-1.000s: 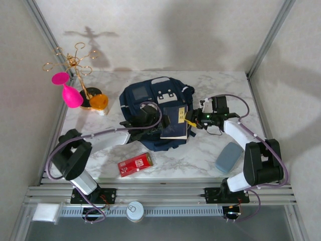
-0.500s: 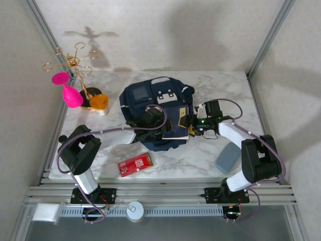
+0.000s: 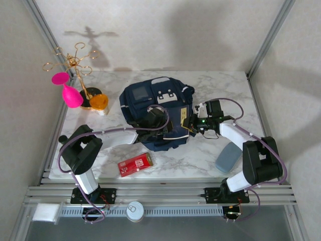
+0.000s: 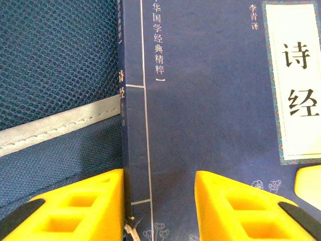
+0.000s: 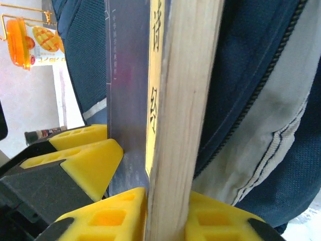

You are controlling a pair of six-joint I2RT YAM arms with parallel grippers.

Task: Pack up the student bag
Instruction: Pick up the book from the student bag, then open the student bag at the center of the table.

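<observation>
The student bag [image 3: 145, 100] lies flat mid-table, navy with grey-white patches. A navy book [image 3: 176, 124] with a pale title label rests against its front, wholly outside the bag. My right gripper [image 3: 190, 125] is shut on the book's cream page edge [image 5: 183, 100], one yellow finger on each side [image 5: 168, 206]; bag fabric [image 5: 261, 75] lies just to the right. My left gripper [image 3: 163, 122] is partly closed against the book's cover [image 4: 210, 100], straddling the strip beside the spine [image 4: 159, 201]. The bag's mesh [image 4: 55, 55] lies to the left.
A red packet [image 3: 135, 164] lies near the front edge. A grey-blue case [image 3: 229, 156] sits at the right by my right arm. A gold wire stand [image 3: 75, 65] with pink pieces [image 3: 70, 93] and an orange item [image 3: 99, 102] stands at the back left.
My right gripper moved left and closed on the book's page edge. My left gripper slid right onto the cover and narrowed. The book sits deeper against the bag.
</observation>
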